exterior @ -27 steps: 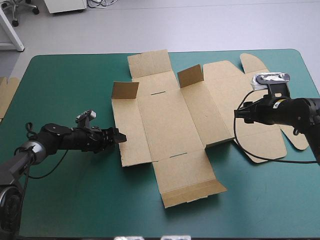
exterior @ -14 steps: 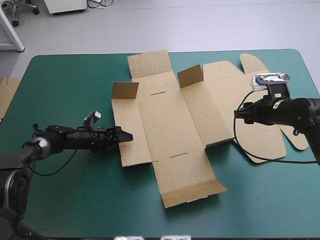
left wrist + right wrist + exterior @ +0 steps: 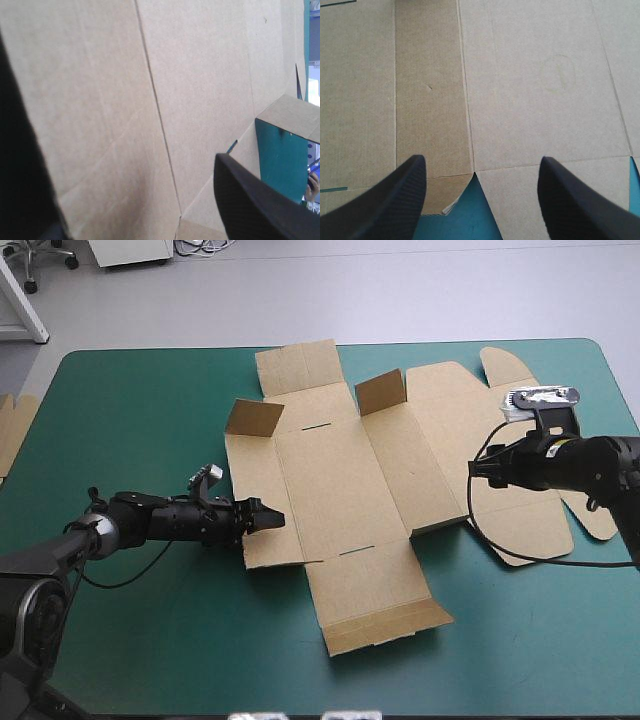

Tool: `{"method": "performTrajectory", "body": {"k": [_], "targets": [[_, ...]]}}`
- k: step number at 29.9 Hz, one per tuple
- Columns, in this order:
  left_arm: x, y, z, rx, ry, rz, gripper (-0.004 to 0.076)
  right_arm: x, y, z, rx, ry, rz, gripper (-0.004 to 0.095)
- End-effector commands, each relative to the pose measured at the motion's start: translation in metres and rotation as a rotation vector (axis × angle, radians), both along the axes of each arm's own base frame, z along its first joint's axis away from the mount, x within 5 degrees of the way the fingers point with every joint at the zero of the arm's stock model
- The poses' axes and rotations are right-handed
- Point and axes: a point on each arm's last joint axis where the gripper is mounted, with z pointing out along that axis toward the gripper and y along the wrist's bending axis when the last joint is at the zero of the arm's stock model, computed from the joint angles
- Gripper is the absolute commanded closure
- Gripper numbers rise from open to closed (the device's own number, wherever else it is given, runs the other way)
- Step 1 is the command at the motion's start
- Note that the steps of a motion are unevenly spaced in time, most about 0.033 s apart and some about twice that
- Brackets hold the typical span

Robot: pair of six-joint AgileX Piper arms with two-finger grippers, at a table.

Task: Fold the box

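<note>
Still working with the box (image 3: 340,480) as a cut sheet, spread nearly flat across the middle of the teal-green cover (image 3: 140,420), with only two small flaps (image 3: 252,418) tipped up along its far side.

Against the earlier pictures: has brought the left gripper (image 3: 275,518) in from off the box's left side, and now reaches over the box's left panel, close to that panel's near corner. Keeps its fingers (image 3: 250,205) well apart in the left wrist view, with brown board filling the space between them, so released and pinching nothing. Cannot tell whether touching the board or just above it. Seems to have nudged the left panel and its flap a shade, though hard to be sure.

No change at the right gripper (image 3: 478,469): hovers over the box's right part, at the lid panel, spread wide and holding nothing.

Judging from this: probably lining up to catch the left panel and raise it as a wall. No wall raised or tucked yet, so barely begun.

No brand, label or writing to read anywhere on the box. Only plain board, creases and two thin slots (image 3: 318,426). Off beyond the box's left side, at the cover's edge, shows a strip of more board (image 3: 12,430).
</note>
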Motion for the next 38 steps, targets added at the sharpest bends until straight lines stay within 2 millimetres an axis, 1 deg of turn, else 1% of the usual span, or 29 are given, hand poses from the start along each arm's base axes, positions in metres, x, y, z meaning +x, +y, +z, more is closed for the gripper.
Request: {"method": "performTrajectory", "body": {"k": [1,8,12,18,27,30,34,36,38], "targets": [[0.001,-0.008,0.017,-0.049,-0.051,0.008,0.0284,-0.001,-0.003,0.019,0.005,-0.104,-0.009,0.0304],[0.003,-0.009,0.019,-0.067,-0.063,0.023,0.0363,-0.002,-0.003,0.019,0.005,-0.102,-0.008,0.0304],[0.003,-0.009,0.019,-0.072,-0.063,0.028,0.0408,-0.002,-0.003,0.019,0.004,-0.096,-0.007,0.0328],[0.009,-0.006,0.019,-0.058,-0.072,0.103,0.041,-0.002,-0.002,0.019,0.004,-0.091,-0.007,0.0331],[0.013,-0.003,0.016,-0.007,-0.087,0.157,0.0414,-0.002,-0.002,0.019,0.004,-0.095,-0.007,0.0331],[0.012,-0.009,0.016,-0.01,-0.087,0.155,0.0449,-0.002,-0.003,0.019,0.004,-0.101,-0.008,0.0331],[0.011,-0.018,0.013,0.031,-0.099,0.152,0.054,-0.001,-0.003,0.02,0.002,-0.108,-0.006,0.0331],[0.012,-0.019,0.013,0.035,-0.1,0.172,0.0579,-0.001,-0.003,0.02,-0.003,-0.109,-0.003,0.0331],[0.012,-0.02,0.014,0.025,-0.098,0.184,0.0594,-0.001,-0.003,0.02,-0.005,-0.109,-0.003,0.0331]]}}
